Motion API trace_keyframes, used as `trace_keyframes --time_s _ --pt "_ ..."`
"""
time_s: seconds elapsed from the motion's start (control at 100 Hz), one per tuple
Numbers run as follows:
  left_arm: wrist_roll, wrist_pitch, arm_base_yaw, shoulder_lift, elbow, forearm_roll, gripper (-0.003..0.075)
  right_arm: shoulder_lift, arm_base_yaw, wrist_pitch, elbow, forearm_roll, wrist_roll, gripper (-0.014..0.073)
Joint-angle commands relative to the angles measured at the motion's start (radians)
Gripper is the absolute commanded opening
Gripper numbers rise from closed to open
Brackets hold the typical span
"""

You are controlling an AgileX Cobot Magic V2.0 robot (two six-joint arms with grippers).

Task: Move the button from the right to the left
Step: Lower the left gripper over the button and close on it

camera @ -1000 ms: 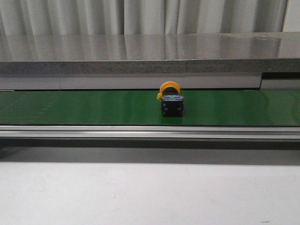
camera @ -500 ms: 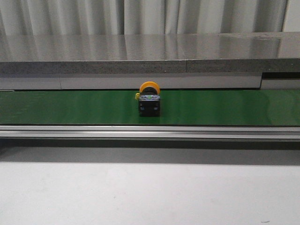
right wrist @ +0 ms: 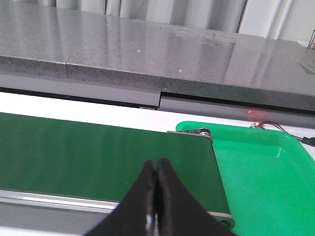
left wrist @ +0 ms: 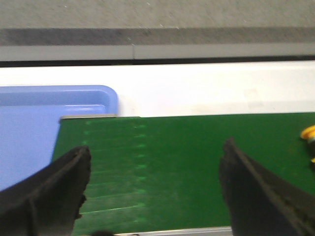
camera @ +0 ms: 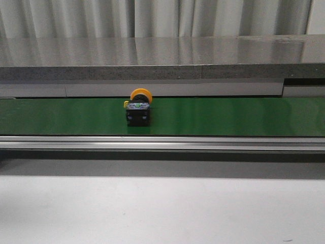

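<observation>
Only the front view shows the whole button point(camera: 138, 108), standing on the green belt point(camera: 228, 116) left of centre, yellow cap toward 12 o'clock. The left wrist view catches just a yellow sliver of it, cut off at the 3 o'clock edge, plus a blue tray point(left wrist: 29, 128) at the belt's end. The left gripper point(left wrist: 155, 187) has its fingers spread wide over bare belt. The right wrist view alone shows a green tray point(right wrist: 256, 172); the right gripper point(right wrist: 156, 196) has its fingers pressed together, holding nothing. Since half a second ago, the button has shifted leftward along the belt.
</observation>
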Motion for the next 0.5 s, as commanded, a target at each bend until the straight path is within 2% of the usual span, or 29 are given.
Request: trace_keyframes --time_s 0.0,0.24,0.49 --pt "0.0 0.011 -0.068 0.061 -0.097 -0.009 0.0547 0.006 -0.001 -0.081 -0.027 -0.007 0.0 -0.0068" --pt "-0.021 0.15 -0.199 0.273 -0.273 -0.009 0.0547 0.006 -0.001 -0.081 -0.027 -0.007 0.0 -0.0068" --pt "-0.17 0.354 -0.226 0.446 -0.464 -0.009 0.0547 0.006 -0.001 -0.081 -0.027 -0.007 0.0 -0.0068"
